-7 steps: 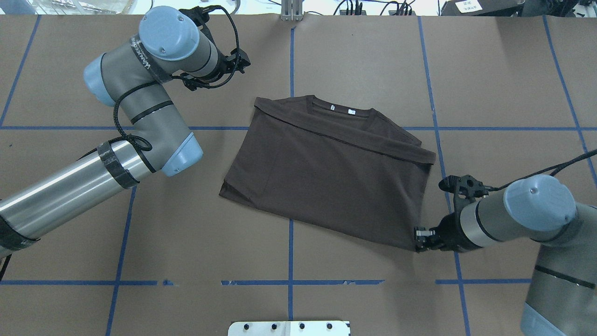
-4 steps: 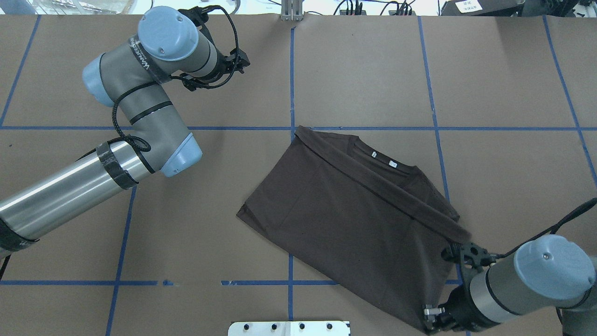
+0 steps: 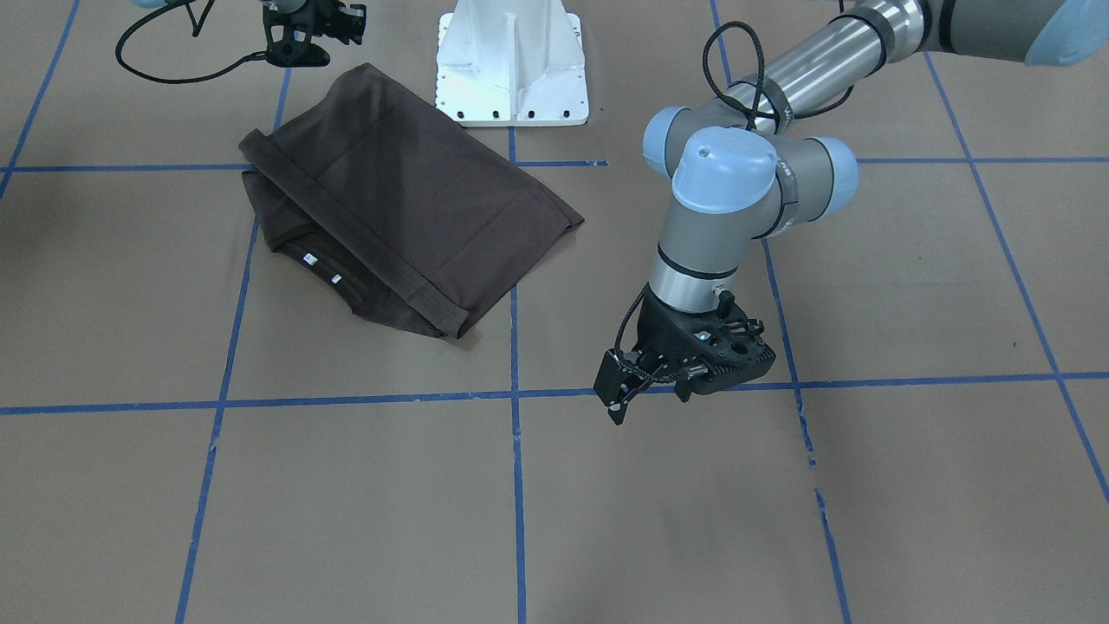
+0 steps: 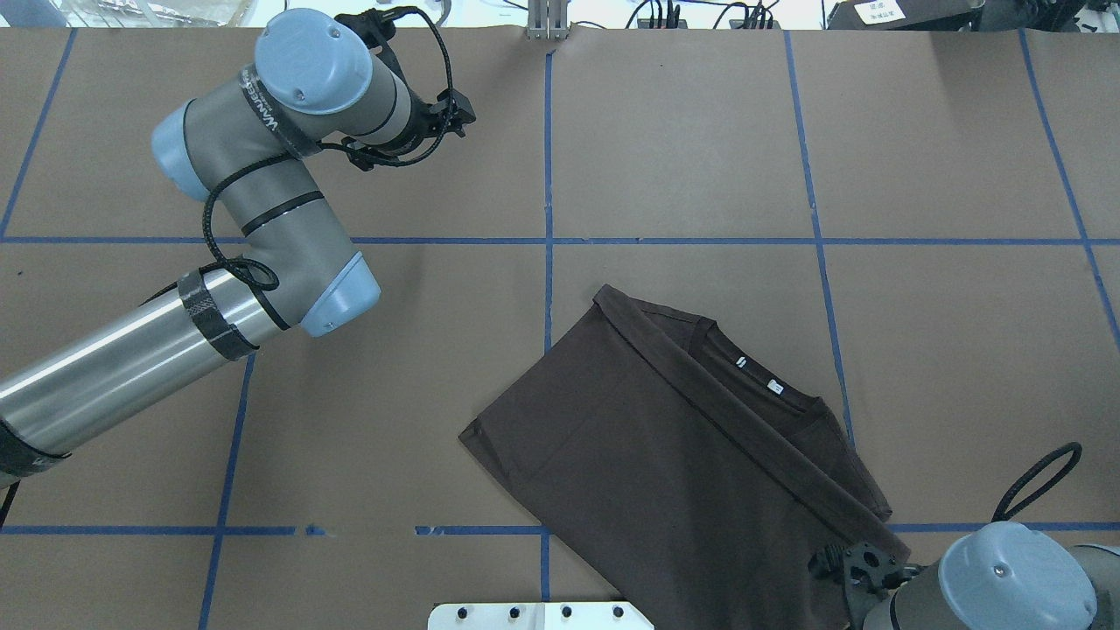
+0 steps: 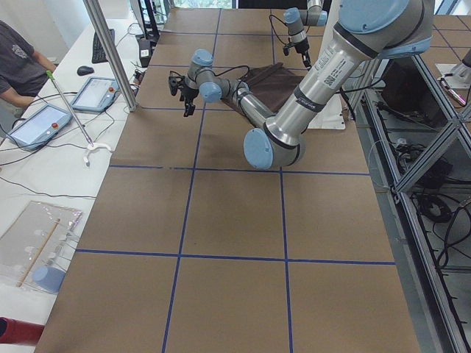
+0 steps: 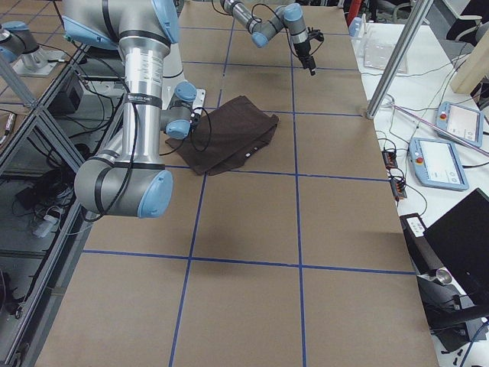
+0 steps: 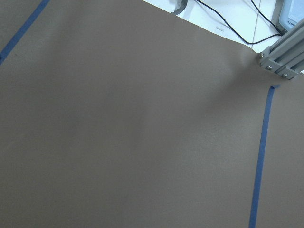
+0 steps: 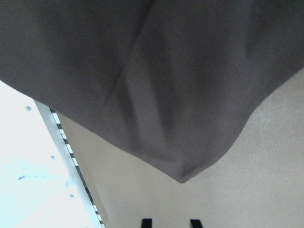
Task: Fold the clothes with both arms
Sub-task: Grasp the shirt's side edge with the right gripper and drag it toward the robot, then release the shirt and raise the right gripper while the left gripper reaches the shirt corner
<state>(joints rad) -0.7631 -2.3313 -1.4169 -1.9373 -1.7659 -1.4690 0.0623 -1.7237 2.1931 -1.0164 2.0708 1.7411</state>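
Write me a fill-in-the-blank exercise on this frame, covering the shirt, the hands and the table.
The folded T-shirt is dark ____.
It carries ____ white neck labels.
Of the left hand and right hand, the one beside the T-shirt is the ____.
The table's grid lines are ____ tape.
Missing words: brown; two; right; blue.
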